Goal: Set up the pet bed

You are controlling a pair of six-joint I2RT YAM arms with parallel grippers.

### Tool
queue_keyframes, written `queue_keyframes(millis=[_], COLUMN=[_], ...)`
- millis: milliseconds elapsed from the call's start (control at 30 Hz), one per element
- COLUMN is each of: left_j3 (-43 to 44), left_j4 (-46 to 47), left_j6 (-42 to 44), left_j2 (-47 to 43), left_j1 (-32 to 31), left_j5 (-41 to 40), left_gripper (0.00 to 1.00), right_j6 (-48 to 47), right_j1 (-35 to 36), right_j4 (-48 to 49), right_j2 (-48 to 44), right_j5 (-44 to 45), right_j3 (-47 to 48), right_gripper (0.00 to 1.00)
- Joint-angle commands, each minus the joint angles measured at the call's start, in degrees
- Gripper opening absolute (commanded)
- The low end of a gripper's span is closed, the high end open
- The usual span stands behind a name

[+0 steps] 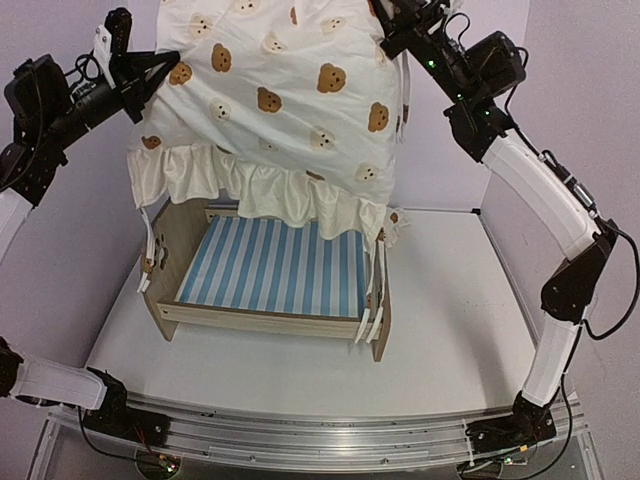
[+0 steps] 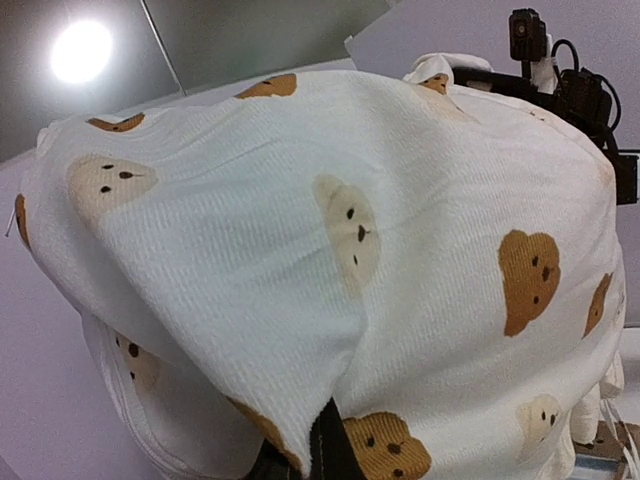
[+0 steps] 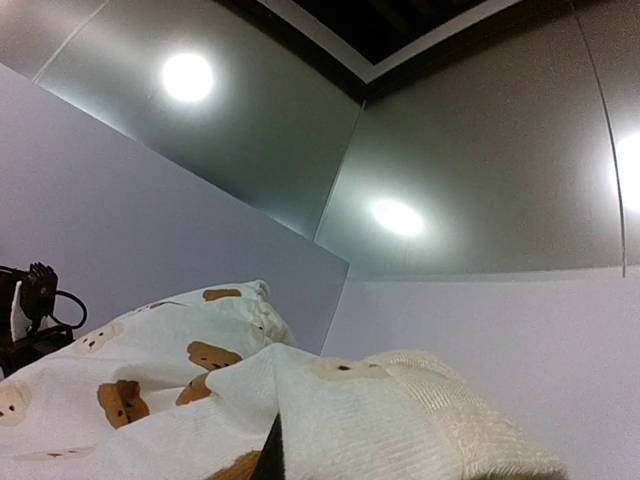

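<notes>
Left end effector, right end effector both raised high, wide apart, each clamped on bedding.

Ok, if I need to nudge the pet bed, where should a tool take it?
On the pet bed, take the near wooden rail from above, straddling its thin top edge: it's bare and straight, while the far side is hidden by the hanging bedding.
</notes>
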Motion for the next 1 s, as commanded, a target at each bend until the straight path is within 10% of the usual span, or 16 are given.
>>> queue_keyframes(millis=[0, 267, 567, 967], left_j3=[-7.7, -15.1, -23.6, -23.6], left_j4=[-1.6, -6.6, -7.6, -7.3], left_j6=[-11.4, -20.4, -27.6, -27.4], left_j2=[-3.5, -5.1, -5.5, -3.5], left_j1=[0.0, 0.1, 0.2, 0.3], left_j5=[-3.1, -9.3, -12.0, -14.2], left_gripper=[0.0, 0.0, 0.0, 0.0], right_j6=[4.2, 14.1, 24.4, 33.0], right_j1=[0.0, -0.1, -2.2, -6.6], right_j4=[0.1, -6.1, -37.8, -54.5], right_j2=[-1.2, -0.2, -3.7, -16.9], right_j5=[4.5, 17.1, 22.7, 10.0], right_j3=[-10.2, -25.4, -31.0, -42.4], right_gripper=[0.0, 0.02, 0.96, 0.96])
